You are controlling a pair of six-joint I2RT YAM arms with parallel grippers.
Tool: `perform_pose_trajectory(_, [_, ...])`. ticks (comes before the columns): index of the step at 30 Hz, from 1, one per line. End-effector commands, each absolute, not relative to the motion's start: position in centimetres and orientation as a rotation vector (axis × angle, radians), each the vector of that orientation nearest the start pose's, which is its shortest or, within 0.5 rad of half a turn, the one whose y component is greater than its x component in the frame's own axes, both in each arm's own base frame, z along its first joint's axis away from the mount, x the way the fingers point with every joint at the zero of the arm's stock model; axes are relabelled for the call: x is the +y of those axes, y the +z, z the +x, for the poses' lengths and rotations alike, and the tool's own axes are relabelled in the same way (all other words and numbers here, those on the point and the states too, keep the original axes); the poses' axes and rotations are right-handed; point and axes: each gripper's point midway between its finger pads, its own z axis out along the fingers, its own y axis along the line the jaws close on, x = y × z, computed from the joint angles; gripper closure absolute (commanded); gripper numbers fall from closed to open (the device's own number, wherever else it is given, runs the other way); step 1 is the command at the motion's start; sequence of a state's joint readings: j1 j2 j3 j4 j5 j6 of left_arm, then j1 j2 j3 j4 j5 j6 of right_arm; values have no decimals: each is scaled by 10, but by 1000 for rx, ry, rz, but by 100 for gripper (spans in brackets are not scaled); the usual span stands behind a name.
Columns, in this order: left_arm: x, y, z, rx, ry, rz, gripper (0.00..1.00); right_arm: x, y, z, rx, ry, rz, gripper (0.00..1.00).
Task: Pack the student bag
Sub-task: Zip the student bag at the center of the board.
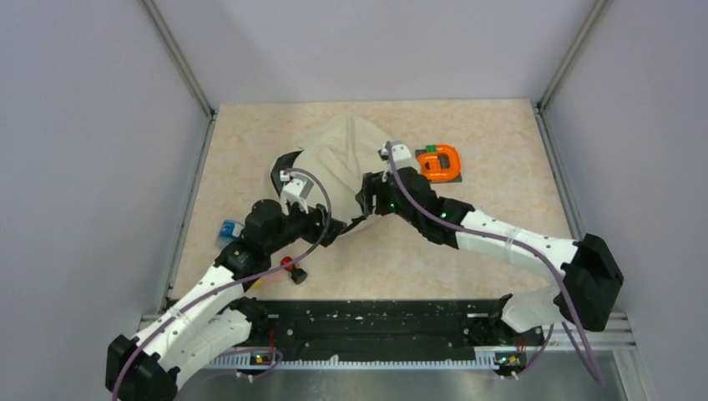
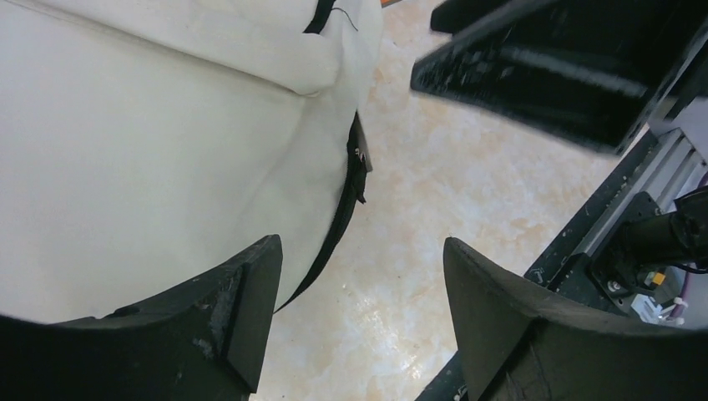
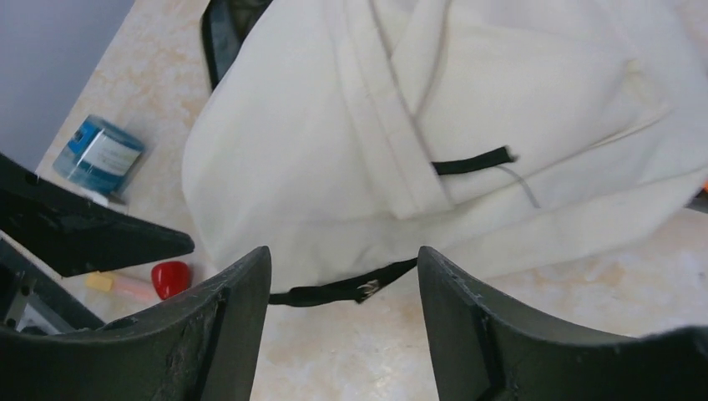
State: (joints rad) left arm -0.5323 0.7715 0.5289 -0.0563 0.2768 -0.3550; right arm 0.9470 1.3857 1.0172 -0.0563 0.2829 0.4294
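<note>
The student bag [image 1: 344, 154] is a cream fabric backpack lying in the middle of the table, its black zipper line [image 2: 344, 205] running along the near edge. My left gripper [image 1: 332, 227] stands open at the bag's near left side; in the left wrist view the left gripper [image 2: 361, 246] has the bag's black zipper edge and bare table between its fingers, with the bag [image 2: 150, 159] beside the left finger. My right gripper [image 1: 366, 205] is open just in front of the bag. In the right wrist view the right gripper [image 3: 344, 251] frames the zipper pull [image 3: 364, 289] without touching it.
An orange object [image 1: 438, 161] sits on a dark slab right of the bag. A blue and white container [image 3: 100, 154] lies left of the bag, also seen from above as the container [image 1: 230, 231]. A red piece [image 3: 171, 277] and a yellow-pink stick [image 3: 117, 286] lie near the front.
</note>
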Motion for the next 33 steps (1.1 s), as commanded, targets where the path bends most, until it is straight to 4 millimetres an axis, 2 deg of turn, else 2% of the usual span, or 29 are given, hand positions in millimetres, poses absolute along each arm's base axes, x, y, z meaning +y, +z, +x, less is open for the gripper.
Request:
perform_pose_trajectory(1, [-217, 206, 242, 1832, -787, 432, 26, 290, 240, 299, 1938, 545, -229, 34])
perform_pose_trajectory(6, [-235, 199, 246, 1875, -790, 504, 34, 248, 231, 312, 1958, 491, -138, 33])
perform_pose_trajectory(11, [-247, 192, 256, 1909, -811, 484, 36, 226, 220, 314, 1982, 452, -108, 31])
perform_pose_trajectory(17, [-255, 180, 269, 1959, -805, 444, 44, 225, 213, 310, 1993, 475, -111, 30])
perform_pose_trajectory(23, [-262, 179, 276, 1960, -824, 430, 50, 229, 206, 307, 2008, 509, -113, 30])
perform_pose_trajectory(29, [-268, 175, 278, 1967, -849, 430, 59, 233, 193, 303, 2038, 543, -105, 29])
perform_pose_trajectory(33, [-270, 172, 277, 1975, -861, 433, 67, 238, 183, 301, 2054, 587, -64, 25])
